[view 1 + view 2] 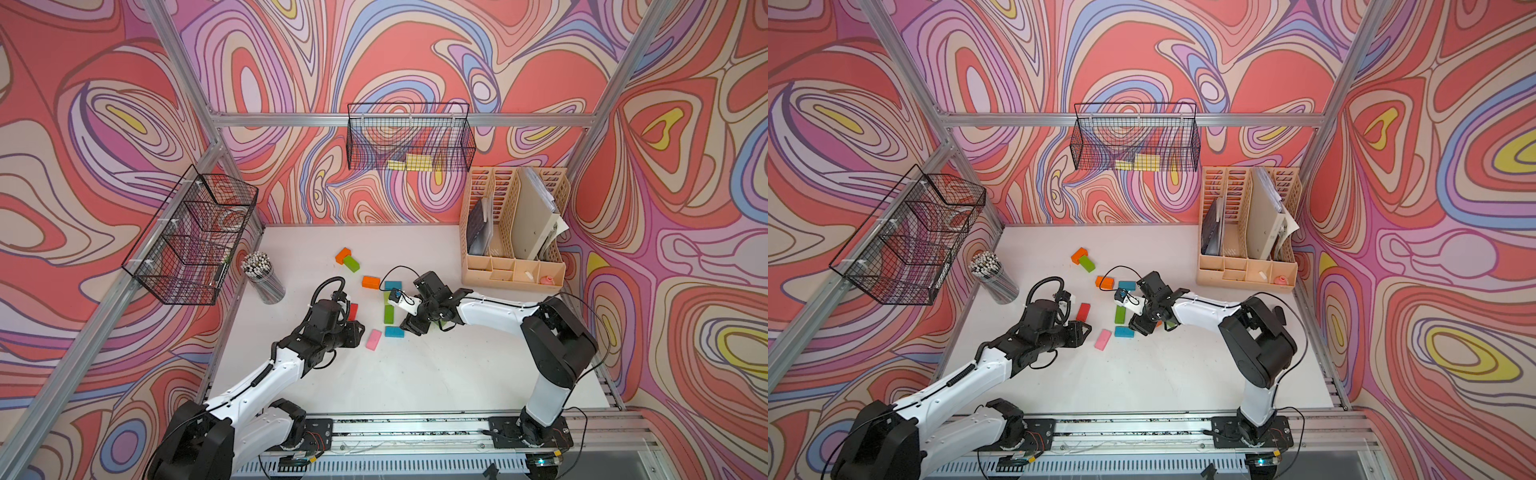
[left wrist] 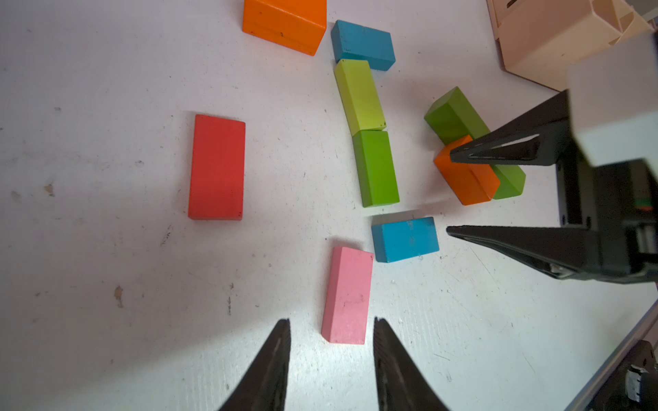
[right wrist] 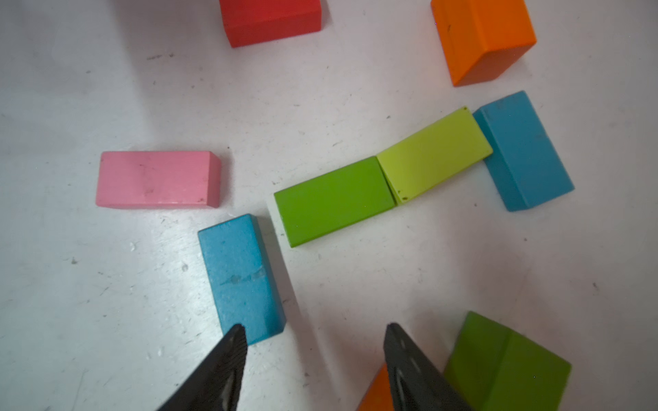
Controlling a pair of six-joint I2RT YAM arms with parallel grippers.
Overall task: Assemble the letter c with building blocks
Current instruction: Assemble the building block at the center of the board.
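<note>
A blue block (image 2: 363, 44), a lime block (image 2: 359, 94), a green block (image 2: 375, 167) and a second blue block (image 2: 406, 238) lie in a bent row on the white table. My left gripper (image 2: 331, 320) is open, and the near end of a pink block (image 2: 347, 295) lies between its tips without touching them. My right gripper (image 3: 314, 324) is open over bare table. One of its fingertips overlaps the second blue block (image 3: 242, 274), the other an orange block (image 2: 466, 178) leaning on a green one (image 2: 459, 117). A red block (image 1: 353, 311) lies flat to the left.
More blocks lie farther back: an orange one (image 1: 370, 281), then an orange and green pair (image 1: 347, 259). A pencil cup (image 1: 264, 276) stands at the left, a beige desk organiser (image 1: 513, 232) at the back right. Wire baskets (image 1: 195, 237) hang on the walls.
</note>
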